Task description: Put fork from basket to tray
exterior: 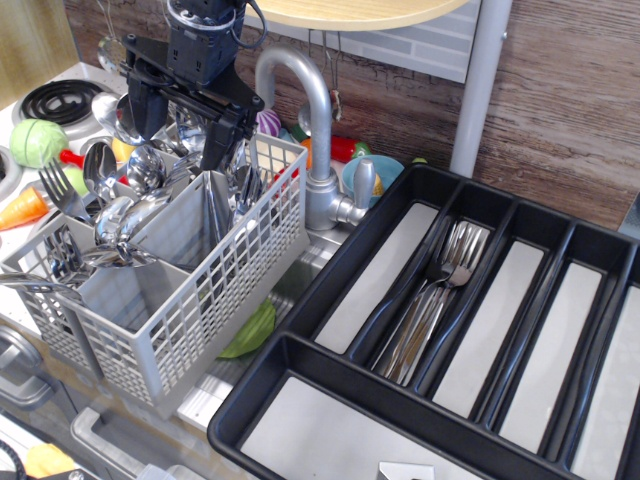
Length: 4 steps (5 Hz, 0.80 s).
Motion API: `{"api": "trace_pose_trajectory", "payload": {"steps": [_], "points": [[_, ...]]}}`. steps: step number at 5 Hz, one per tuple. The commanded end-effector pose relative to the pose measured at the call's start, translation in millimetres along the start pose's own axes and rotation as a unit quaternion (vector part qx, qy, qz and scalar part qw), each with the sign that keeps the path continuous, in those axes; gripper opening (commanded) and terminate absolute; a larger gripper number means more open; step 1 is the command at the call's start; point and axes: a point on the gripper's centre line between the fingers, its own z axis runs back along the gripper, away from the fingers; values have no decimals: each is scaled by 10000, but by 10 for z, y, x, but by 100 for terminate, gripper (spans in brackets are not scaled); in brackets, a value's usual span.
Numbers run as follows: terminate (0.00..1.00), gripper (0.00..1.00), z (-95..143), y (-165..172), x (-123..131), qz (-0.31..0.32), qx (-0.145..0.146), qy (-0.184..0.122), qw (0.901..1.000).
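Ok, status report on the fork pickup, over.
Gripper open above basket, holding nothing. Fork upright among spoons, far compartment. Tray already holds forks. Faucet stands between basket and tray.

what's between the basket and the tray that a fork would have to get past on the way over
The grey faucet rises right between the basket and the tray, its curved spout arching toward the hand above the basket. A fork lifted out would likely need to pass in front of it or over it. Nothing else visible blocks the way.
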Motion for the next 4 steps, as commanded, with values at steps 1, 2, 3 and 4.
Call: {"api": "trace_pose_trajectory", "payload": {"steps": [1, 2, 3, 4], "points": [[0, 100, 0, 0, 0, 0, 0, 0, 10000], [0, 100, 41, -2, -54, -250, 549, -516, 9968], [0, 100, 64, 5, -50, -198, 761, -615, 9950], [0, 100, 31, -6, -13, -94, 768, -827, 9936]]}}
